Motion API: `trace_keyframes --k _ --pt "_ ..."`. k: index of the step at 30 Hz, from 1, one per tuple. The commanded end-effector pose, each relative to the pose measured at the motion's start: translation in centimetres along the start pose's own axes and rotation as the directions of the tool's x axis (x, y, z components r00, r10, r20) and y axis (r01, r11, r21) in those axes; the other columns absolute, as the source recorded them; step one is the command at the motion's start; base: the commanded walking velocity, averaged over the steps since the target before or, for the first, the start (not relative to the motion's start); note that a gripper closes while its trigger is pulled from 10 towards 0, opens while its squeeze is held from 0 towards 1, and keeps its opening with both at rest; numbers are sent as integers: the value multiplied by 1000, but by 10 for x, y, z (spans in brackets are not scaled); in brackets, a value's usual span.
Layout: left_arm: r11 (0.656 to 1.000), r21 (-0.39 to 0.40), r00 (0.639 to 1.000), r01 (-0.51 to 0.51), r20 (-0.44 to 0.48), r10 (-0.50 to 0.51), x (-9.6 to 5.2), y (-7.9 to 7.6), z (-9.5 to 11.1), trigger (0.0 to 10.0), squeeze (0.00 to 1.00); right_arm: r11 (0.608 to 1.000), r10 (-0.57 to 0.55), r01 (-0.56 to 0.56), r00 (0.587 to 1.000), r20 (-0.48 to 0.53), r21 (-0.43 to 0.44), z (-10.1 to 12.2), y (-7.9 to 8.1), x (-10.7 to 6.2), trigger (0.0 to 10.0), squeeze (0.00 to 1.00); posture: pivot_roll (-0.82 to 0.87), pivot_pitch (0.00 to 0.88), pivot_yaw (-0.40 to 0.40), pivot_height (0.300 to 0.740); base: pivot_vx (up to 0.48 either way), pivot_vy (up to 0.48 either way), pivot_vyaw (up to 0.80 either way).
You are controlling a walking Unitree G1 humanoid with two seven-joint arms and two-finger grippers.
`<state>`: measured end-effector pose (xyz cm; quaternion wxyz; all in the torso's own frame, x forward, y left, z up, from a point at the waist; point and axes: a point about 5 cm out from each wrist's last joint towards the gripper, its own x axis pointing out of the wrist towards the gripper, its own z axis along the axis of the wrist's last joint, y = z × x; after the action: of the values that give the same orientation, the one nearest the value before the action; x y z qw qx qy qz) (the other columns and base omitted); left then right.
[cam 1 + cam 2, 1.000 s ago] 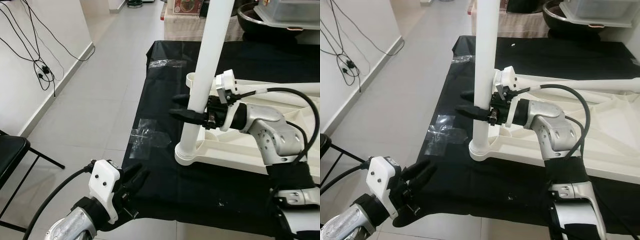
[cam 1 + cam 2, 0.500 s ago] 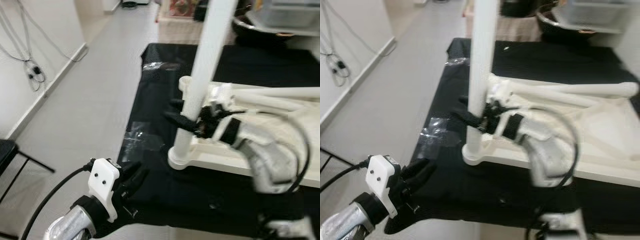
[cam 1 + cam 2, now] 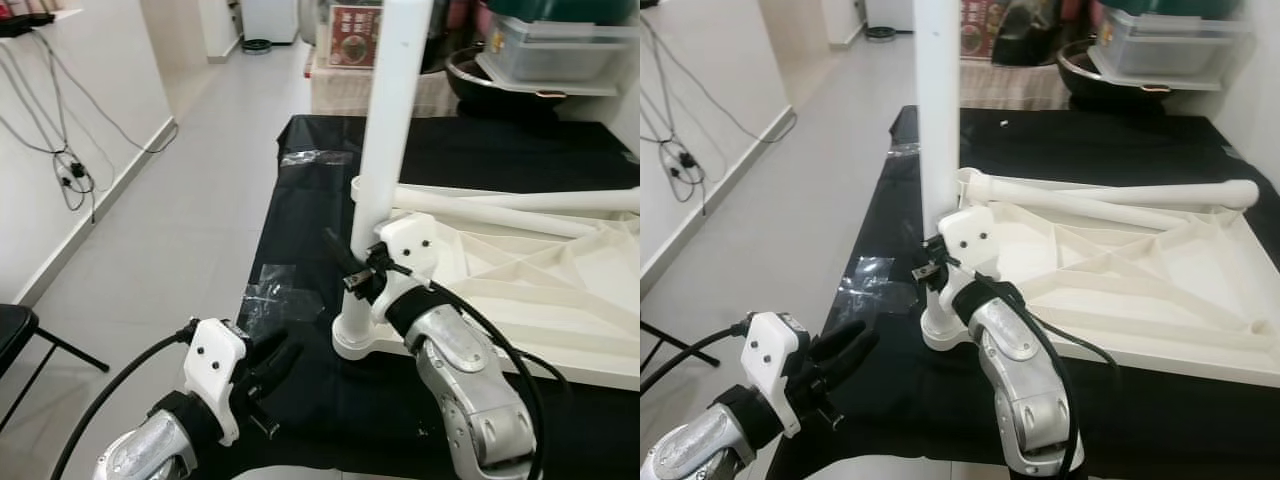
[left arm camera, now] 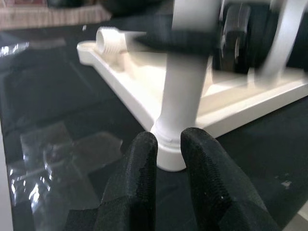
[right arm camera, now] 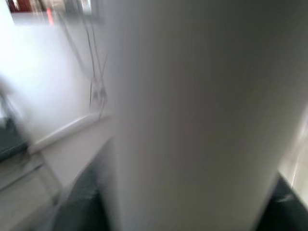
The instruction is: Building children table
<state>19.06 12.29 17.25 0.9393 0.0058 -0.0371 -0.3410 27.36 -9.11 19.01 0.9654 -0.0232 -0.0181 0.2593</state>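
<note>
Hovering nearest, low over the desk's front edge: left gripper (image 3: 268,368), black fingers (image 4: 139,178) drawn together, holding nothing, aimed at the foot of the upright leg. Noted just beyond: right gripper (image 3: 350,268) set against the upright leg (image 3: 385,150) above its base; finger state cannot be told, the wrist view being blurred and taken up by white tube at close range.

Progress, judged: partly done. One leg standing vertical in the near-left corner socket of the upturned tabletop (image 3: 1120,290), flared collar (image 4: 168,154) seated on the corner. Tightness of that joint cannot be confirmed. A second leg (image 3: 1110,195) lying loose across the tabletop's far side, threaded end (image 4: 113,41) showing, not yet fitted. Remaining corners bare; further legs not identified.

Materials: tabletop and legs of smooth, matt, cream-white moulded plastic; underside ribbed with diagonal stiffeners and a raised rim; legs round, tubular, slightly tapered. Desk (image 3: 300,210) covered in a black cloth, faintly creased, with patches of clear crinkled tape (image 3: 280,295) near the left edge.

Beyond: pale tiled floor (image 3: 190,220), white wall with hanging cables (image 3: 70,165), dark bowl (image 3: 1110,80) and a lidded plastic box (image 3: 1160,40) at the back.
</note>
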Motion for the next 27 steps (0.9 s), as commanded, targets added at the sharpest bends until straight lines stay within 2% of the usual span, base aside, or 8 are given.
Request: trace_keyframes --k 1,8,12,13,15,16,21,27 --pt "1000 -9 1000 -2 -13 2 -1 0 -3 10000 0 997 58 -60 998 27 45 4 4 1 10000 1000 44 140 4 740 0 0 0" --pt "1000 -14 1000 2 -18 -2 -2 -2 -4 10000 0 976 212 -209 975 64 -55 20 6 1 10000 1000 46 154 8 740 0 0 0" --pt "1000 -16 1000 1 -19 -1 -2 -3 -4 10000 0 936 345 -338 936 74 -93 27 6 3 10000 1000 50 157 4 740 0 0 0" --pt "1000 -16 1000 0 -19 0 -2 -3 -4 10000 0 912 405 -397 911 75 -99 29 5 3 10000 745 50 157 4 740 0 0 0" --pt "1000 -17 1000 -2 -19 1 -2 -3 -4 10000 0 891 449 -439 891 73 -119 30 3 3 10000 745 55 163 5 740 0 0 0" --pt "1000 -18 1000 -2 -19 2 -3 -4 -4 10000 0 871 484 -473 872 67 -131 31 -4 3 10000 0 56 165 4 740 0 0 0" --pt "1000 -20 1000 -5 -24 4 -4 -4 -4 10000 0 822 559 -547 828 47 -161 40 -33 11 10000 0 69 174 6 740 0 0 0" --pt "1000 -18 1000 -10 -24 9 -6 -4 -3 10000 0 810 575 -561 817 47 -168 49 -47 18 10000 0 75 179 5 740 0 0 0"
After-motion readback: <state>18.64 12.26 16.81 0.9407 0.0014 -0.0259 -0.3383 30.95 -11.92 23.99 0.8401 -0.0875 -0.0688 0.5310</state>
